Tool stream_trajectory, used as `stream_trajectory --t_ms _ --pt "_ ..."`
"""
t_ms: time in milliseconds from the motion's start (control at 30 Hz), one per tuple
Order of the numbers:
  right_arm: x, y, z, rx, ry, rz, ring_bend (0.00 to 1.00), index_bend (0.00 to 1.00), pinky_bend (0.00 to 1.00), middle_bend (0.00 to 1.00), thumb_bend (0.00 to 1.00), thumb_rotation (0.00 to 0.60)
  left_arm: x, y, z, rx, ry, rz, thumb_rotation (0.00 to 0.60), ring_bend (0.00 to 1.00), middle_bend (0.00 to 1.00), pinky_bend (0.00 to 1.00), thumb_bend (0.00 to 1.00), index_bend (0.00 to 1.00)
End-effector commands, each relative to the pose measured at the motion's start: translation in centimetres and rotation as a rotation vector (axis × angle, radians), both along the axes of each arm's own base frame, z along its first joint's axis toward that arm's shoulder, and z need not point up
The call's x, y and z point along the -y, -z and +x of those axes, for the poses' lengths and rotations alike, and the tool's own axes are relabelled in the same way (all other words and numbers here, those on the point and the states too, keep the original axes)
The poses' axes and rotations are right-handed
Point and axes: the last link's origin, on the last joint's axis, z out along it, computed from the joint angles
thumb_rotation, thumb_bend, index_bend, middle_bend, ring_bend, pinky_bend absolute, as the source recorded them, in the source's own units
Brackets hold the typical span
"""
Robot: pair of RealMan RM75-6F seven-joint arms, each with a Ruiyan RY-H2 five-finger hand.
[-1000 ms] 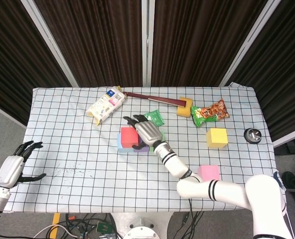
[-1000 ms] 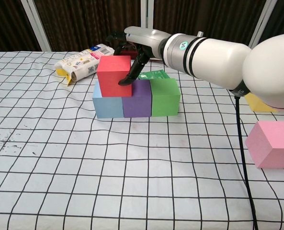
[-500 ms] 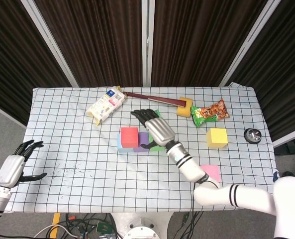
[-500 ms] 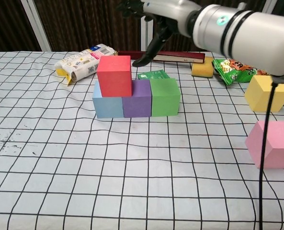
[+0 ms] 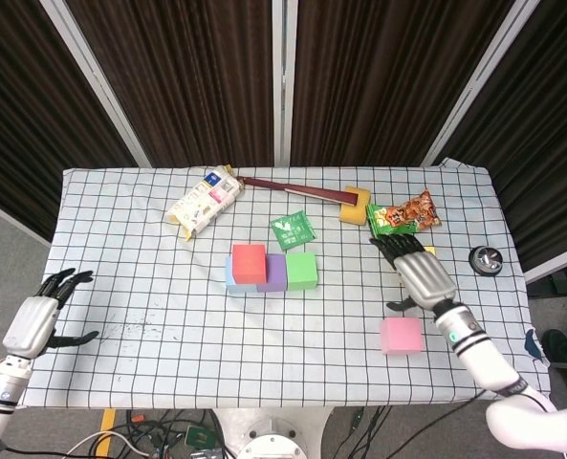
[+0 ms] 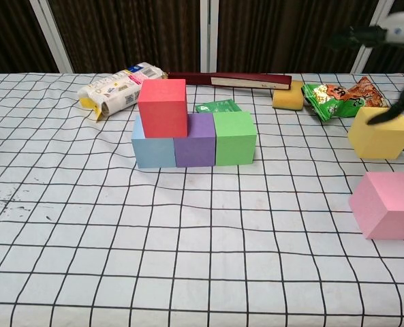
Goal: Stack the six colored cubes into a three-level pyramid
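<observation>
White checked surface (image 5: 149, 287): right hand (image 5: 419, 273), fingers spread and empty, hovers over what looks like the yellow foam cube (image 6: 379, 133); left hand (image 5: 36, 320) rests open

Open checked surface (image 5: 168, 306) lay across the lower left and centre of the head view; the block row with the red cube (image 5: 249, 259) on top stood mid-frame; a green packet (image 5: 293, 229) lay just behind it; the right hand (image 5: 419, 271) hovered over the yellow cube (image 6: 379, 132), with the pink cube (image 5: 401, 335) near, below it.
</observation>
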Motion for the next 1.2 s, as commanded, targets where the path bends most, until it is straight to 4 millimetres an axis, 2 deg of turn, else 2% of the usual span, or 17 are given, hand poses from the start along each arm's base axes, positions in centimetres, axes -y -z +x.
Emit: stream_trajectory --t_ms 33,167,367,633,933,1000,1200 --pt "-3.2 -0.2 -2.7 -0.024 0.052 0.035 0.00 0.00 0.00 0.06 0.00 0.600 0.2 0.5 -0.1 0.004 -0.008 -0.014 0.600 0.07 0.19 0.12 0.03 0.13" --pt "-5.7 -0.1 -4.8 -0.053 0.066 0.058 0.00 0.00 0.00 0.08 0.00 0.600 0.3 0.9 0.0 0.002 -0.005 -0.028 0.600 0.07 0.19 0.12 0.03 0.13" --pt "-7.7 0.6 -6.5 -0.065 0.073 0.081 0.00 0.00 0.00 0.10 0.00 0.600 0.3 1.1 0.4 0.007 0.007 -0.031 0.600 0.07 0.19 0.12 0.03 0.13" --pt "-6.9 2.4 -7.8 -0.070 0.060 0.067 0.00 0.00 0.00 0.18 0.00 0.600 0.4 1.7 0.3 0.007 0.004 -0.044 0.600 0.07 0.19 0.12 0.03 0.13" --pt "-6.9 4.1 -7.7 -0.057 0.043 0.105 0.00 0.00 0.00 0.22 0.01 0.600 0.5 1.6 0.0 0.011 -0.004 -0.036 0.600 0.07 0.19 0.12 0.03 0.13" --pt "-6.9 4.3 -7.7 -0.056 0.043 0.094 0.00 0.00 0.00 0.25 0.03 0.600 0.6 1.6 -0.1 0.012 -0.007 -0.038 0.600 0.07 0.19 0.12 0.03 0.13" --pt "-6.5 4.4 -7.5 -0.049 0.040 0.051 0.00 0.00 0.00 0.43 0.11 0.600 0.5 1.7 -0.3 0.014 -0.011 -0.038 0.600 0.07 0.19 0.12 0.03 0.13"
